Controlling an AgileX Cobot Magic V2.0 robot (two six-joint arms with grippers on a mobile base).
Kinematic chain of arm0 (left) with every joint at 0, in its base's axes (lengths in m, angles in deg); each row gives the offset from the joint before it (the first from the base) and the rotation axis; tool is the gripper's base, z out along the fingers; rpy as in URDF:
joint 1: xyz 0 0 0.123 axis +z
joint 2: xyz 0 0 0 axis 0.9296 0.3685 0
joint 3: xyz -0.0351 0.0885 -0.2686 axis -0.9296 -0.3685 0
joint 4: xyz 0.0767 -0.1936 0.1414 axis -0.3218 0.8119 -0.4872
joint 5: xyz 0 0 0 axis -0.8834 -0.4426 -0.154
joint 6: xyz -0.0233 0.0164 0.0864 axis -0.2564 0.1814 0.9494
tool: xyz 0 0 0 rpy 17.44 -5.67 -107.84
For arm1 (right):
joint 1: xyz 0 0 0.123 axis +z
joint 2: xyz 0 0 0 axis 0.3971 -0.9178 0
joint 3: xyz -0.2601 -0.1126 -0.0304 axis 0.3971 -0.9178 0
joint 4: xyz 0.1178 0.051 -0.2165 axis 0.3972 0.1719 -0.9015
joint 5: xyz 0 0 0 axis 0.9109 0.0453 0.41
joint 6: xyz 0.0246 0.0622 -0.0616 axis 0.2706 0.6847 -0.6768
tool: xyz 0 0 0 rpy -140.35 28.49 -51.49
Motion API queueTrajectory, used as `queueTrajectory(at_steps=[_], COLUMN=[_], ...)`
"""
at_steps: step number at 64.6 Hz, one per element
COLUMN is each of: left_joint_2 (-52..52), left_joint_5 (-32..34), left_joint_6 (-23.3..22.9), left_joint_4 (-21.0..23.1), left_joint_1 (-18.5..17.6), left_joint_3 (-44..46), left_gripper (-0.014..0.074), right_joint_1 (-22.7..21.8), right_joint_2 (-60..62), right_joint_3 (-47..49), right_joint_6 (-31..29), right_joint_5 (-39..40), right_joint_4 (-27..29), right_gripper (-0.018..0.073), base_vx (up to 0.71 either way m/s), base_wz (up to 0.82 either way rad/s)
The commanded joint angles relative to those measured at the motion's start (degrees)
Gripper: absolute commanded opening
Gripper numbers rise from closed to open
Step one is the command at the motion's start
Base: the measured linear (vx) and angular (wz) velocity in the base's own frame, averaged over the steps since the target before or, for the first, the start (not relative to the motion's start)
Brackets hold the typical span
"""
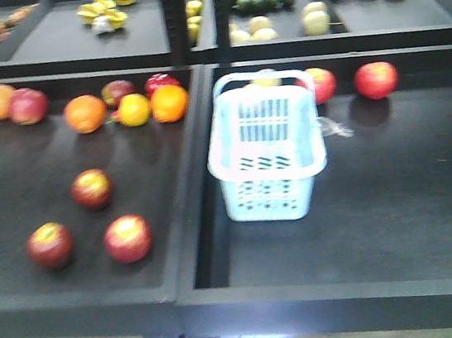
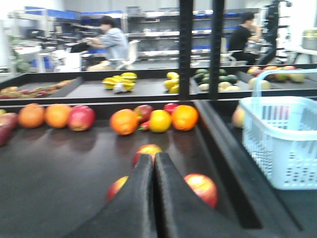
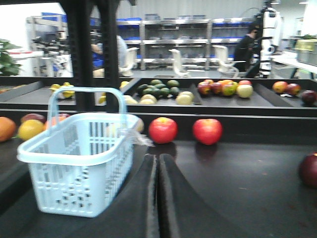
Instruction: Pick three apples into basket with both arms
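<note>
Oranges (image 1: 85,113) crowd behind three apples (image 1: 92,187) — divider wall (image 1: 193,181) before basket (image 1: 267,198) — left gripper (image 2: 154,158), right gripper (image 3: 157,159) closed, empty.

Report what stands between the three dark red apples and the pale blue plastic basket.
Only the raised black divider wall, just left of the pale blue slotted plastic basket, separates it from the three dark red round apples; nothing else visible intervenes.

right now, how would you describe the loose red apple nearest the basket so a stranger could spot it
Find the black left-hand tray, beside the one holding the pale blue-white slotted plastic basket. Three dark red, yellow-streaked round apples lie loose in its front half, away from the oranges along the back. The target apple is the front-right one, closest to the divider and basket.
</note>
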Motion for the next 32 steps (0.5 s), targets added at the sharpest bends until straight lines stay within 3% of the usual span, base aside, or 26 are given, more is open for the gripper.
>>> queueTrajectory(at_steps=[1, 32], left_joint_2=[-0.9, -0.9], left_joint_5=[3.8, 3.8], left_joint_6=[-0.1, -0.1], left_joint_4=[0.4, 0.4], left_joint_1=[0.0, 0.0], left_joint_3=[-1.3, -1.3], left_gripper=[-0.0006, -0.0006], right_joint_1=[0.0, 0.0], right_joint_2=[-1.0, -1.0], right_joint_3=[-0.2, -0.2], right_joint_6=[-0.5, -0.5], right_joint_5=[4.1, 4.1], right_joint_4=[-0.2, -0.2], right_gripper=[-0.0009, -0.0009], base_vx=[0.13, 0.14], base_wz=[-0.47, -0.25])
